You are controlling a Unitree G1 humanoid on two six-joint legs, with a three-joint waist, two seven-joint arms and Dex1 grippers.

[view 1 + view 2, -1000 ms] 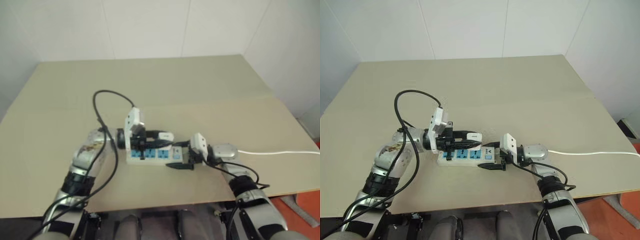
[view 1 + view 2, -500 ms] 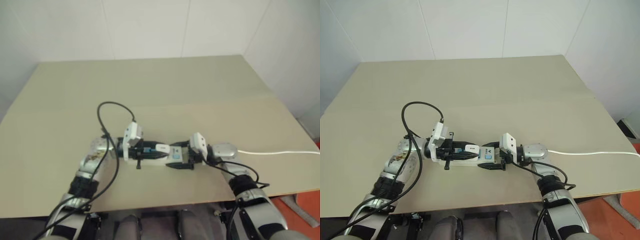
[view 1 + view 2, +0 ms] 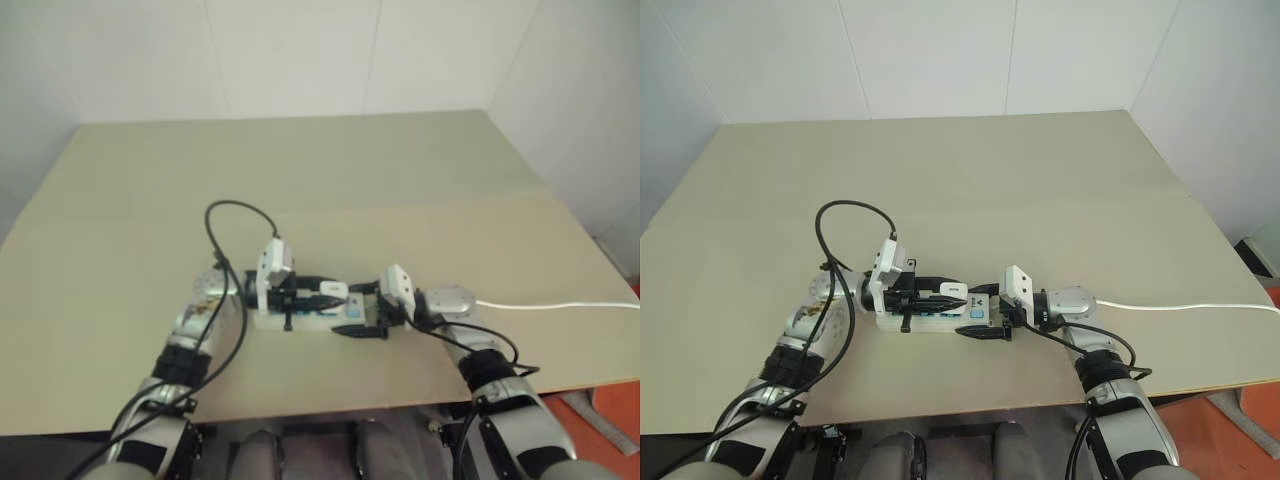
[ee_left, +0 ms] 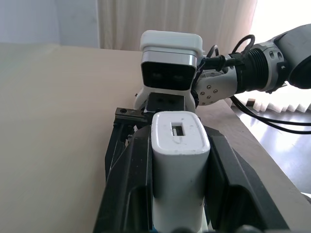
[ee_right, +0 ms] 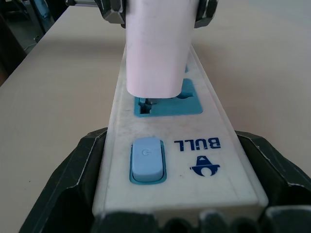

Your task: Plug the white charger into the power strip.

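The power strip (image 5: 204, 160) lies on the table with its blue switch (image 5: 146, 158) towards my right gripper (image 5: 180, 204), which is shut on that end, one black finger (image 5: 77, 179) on each side. My left gripper (image 4: 177, 204) is shut on the white charger (image 4: 177, 165) and holds it over the strip. In the right wrist view the charger (image 5: 155, 48) is above the blue socket (image 5: 192, 103) nearest the switch. Its prongs are not in the slots yet, and a narrow gap shows under its body. From the head, the charger (image 3: 333, 291) sits between the two gripper housings.
The strip's thin white cable (image 3: 560, 306) runs off to the right along the beige table (image 3: 400, 170). A black cable (image 3: 225, 215) loops up above my left forearm. White walls stand behind the table's far edge.
My left gripper has sunk with the charger towards the strip and shifted a little towards the right gripper. The right gripper and the strip have kept still.
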